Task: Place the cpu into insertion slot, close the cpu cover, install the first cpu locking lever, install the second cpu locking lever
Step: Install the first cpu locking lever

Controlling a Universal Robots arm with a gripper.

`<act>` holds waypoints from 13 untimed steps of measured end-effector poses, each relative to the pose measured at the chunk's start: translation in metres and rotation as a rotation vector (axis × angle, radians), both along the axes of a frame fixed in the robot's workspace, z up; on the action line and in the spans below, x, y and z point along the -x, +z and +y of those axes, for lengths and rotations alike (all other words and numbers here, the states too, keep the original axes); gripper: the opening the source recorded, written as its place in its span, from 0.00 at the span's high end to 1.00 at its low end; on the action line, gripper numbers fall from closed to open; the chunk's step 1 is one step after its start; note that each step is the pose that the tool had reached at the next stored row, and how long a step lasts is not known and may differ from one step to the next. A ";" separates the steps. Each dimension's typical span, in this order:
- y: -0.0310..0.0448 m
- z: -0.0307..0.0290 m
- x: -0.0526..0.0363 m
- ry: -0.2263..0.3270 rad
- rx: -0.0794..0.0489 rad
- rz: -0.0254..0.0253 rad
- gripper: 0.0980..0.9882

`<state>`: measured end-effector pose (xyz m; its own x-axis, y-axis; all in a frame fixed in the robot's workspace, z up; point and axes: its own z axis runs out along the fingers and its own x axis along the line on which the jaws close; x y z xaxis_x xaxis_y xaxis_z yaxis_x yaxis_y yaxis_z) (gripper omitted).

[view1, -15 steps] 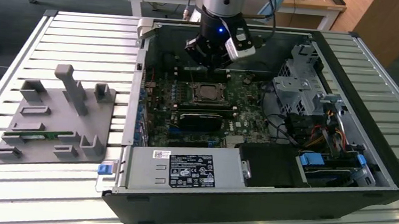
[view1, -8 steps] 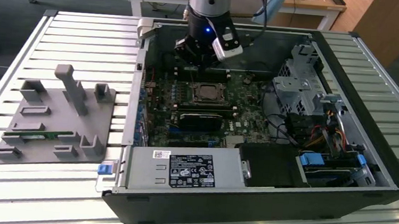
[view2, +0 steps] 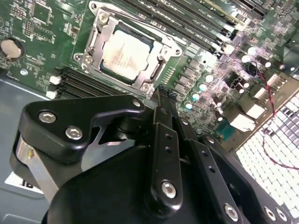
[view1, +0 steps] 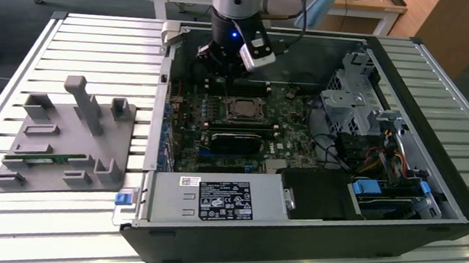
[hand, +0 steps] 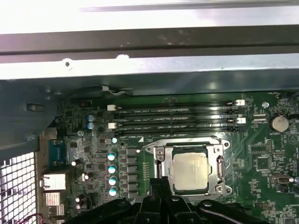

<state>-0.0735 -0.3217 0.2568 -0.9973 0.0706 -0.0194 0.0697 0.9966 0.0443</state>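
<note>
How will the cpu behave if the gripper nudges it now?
It probably won't slide: the cpu lies flat with the cpu cover framing its edges. Its flat metal top looks rigid and smooth, so it is likely slippery to grip. It is thin and small, so probably light.

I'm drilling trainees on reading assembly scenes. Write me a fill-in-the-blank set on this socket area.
1. The ___ lies in the insertion slot, metal top up.
2. The cpu cover is ___ over it, not open.
3. The circuit board around the slot is ___ in colour.
4. The gripper, near the slot's edge, has its fingers together and holds ___.

Missing words: cpu; closed; green; nothing.
</note>
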 end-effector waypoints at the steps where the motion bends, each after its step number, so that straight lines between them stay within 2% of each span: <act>1: 0.0000 0.0000 0.0020 0.000 0.000 -0.0001 0.99; 13: -0.0006 0.0041 0.0203 0.000 0.000 -0.0002 0.99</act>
<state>-0.0938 -0.3177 0.2562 -0.9973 0.0705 -0.0196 0.0695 0.9966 0.0444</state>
